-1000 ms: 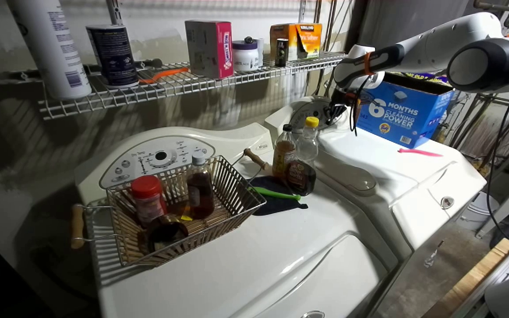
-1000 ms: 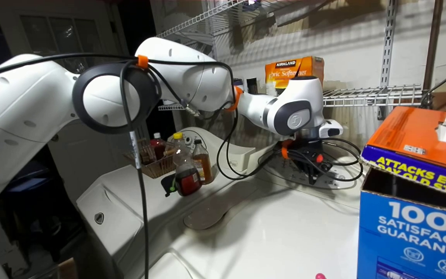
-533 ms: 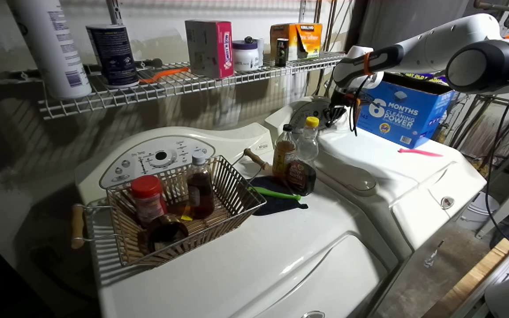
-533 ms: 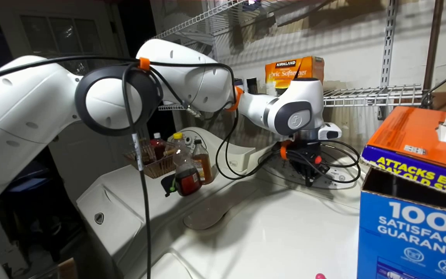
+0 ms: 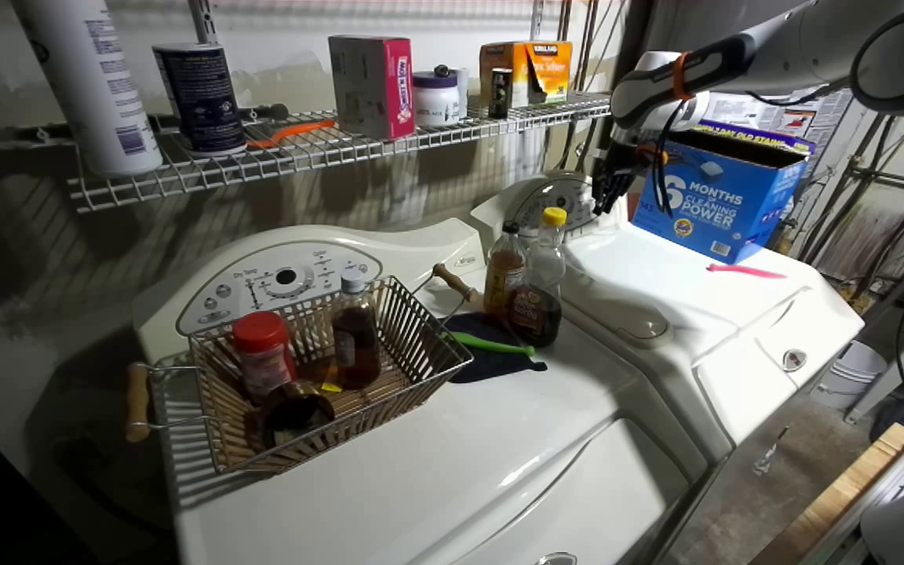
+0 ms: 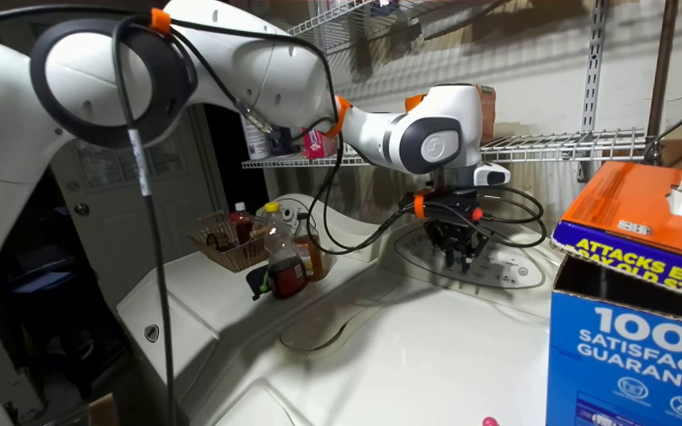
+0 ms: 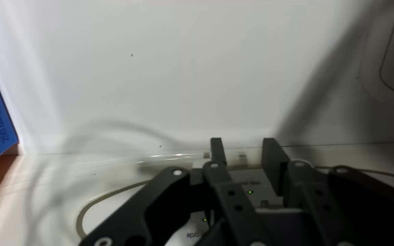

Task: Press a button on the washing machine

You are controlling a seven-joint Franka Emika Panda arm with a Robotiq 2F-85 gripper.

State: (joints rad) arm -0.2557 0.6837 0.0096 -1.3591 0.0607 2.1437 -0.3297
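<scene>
The washing machine is the glossy white appliance with a broad flat lid (image 5: 672,275), also seen in an exterior view (image 6: 436,361) and the wrist view (image 7: 200,75). Its oval console (image 6: 510,266) bears a dial (image 5: 562,202) and printed labels. Two small green lights are lit on the console in the wrist view (image 7: 250,192). My gripper (image 6: 457,266) points down in front of the console, above the lid's back edge. It also shows in an exterior view (image 5: 603,205). In the wrist view its fingertips (image 7: 242,145) are apart with nothing between them. The gripper hides part of the console.
A blue box (image 5: 723,196) stands on the lid beside the gripper. A second white appliance (image 5: 452,479) carries a wire basket (image 5: 421,396) and two bottles (image 5: 538,306). A wire shelf (image 5: 295,161) runs along the wall. Black cables loop around the wrist. A pink stick (image 5: 746,271) lies on the lid.
The arm and gripper have risen, moving left in an exterior view, and more of the console shows. The two fingertips now appear clearly apart, where earlier they overlapped in view.
</scene>
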